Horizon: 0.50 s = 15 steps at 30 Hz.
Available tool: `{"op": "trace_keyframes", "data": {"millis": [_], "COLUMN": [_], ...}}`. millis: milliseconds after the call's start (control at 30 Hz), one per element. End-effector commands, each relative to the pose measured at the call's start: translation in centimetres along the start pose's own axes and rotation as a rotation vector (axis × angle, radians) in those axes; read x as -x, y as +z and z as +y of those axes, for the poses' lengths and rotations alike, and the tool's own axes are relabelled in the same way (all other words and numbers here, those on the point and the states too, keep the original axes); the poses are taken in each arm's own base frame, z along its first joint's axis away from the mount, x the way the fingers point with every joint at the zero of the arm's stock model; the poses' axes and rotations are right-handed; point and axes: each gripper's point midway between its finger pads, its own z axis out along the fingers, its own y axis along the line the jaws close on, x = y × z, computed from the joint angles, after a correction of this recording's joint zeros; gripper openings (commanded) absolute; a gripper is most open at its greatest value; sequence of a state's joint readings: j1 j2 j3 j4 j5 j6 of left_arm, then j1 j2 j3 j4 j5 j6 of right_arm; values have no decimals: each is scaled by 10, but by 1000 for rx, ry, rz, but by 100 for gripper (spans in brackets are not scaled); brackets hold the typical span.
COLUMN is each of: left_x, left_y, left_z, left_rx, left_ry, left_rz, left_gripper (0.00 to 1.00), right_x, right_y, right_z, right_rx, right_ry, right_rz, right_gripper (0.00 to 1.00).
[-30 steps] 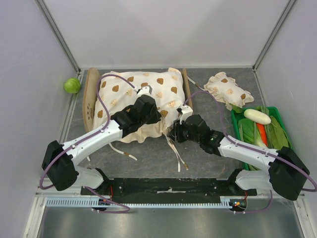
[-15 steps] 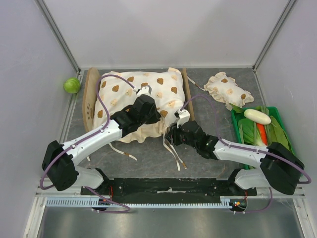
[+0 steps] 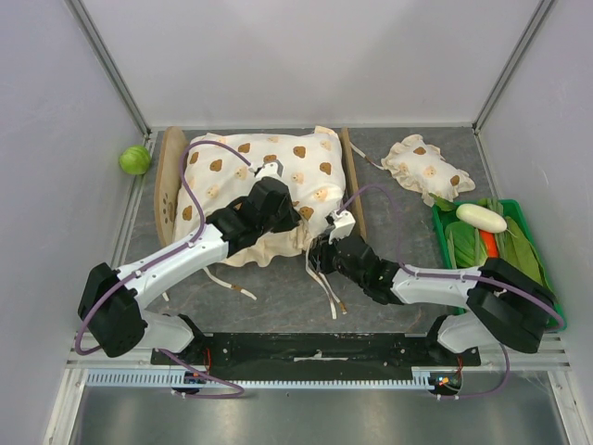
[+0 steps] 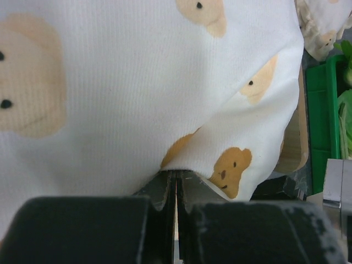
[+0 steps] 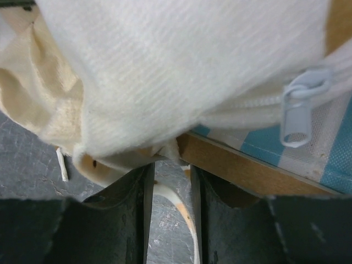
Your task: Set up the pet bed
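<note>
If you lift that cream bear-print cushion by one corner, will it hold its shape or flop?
Probably floppy: the cream bear-print cushion sags and creases over the edge of the light-wood pet bed, so it would likely droop. It looks light; its fabric folds softly. Its loose ties may trail and snag.

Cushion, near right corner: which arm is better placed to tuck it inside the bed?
Likely right: the right gripper is open at that corner by the bed rail; left gripper is shut over the cushion.
</note>
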<state>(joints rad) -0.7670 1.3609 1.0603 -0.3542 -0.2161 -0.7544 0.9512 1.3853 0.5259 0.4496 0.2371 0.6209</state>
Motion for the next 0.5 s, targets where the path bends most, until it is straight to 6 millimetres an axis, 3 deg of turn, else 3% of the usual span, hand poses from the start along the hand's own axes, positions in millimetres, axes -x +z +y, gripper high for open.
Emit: {"op": "trace_keyframes", "data": {"millis": [0, 100, 267, 333, 467], "left_x": [21, 22, 23, 22, 23], "left_y": [-9, -9, -9, -10, -11], "left_z": [-5, -4, -5, -4, -2], "left_rx": [-33, -35, -39, -40, -38], "left_ry": [-15, -17, -18, -18, -21], "left_rz": [-70, -70, -70, -69, -72], "left_gripper": [2, 2, 2, 2, 2], "right_x": [10, 1, -9, -9, 6], "right_y": [4, 4, 13, 14, 2], "right_z": [-3, -5, -9, -10, -8], "right_rx": [-31, -53, -78, -84, -72], "right_ry": [8, 11, -16, -29, -44], "right_rz": [-93, -101, -94, -101, -137], "right_gripper": [40, 45, 43, 29, 15]}}
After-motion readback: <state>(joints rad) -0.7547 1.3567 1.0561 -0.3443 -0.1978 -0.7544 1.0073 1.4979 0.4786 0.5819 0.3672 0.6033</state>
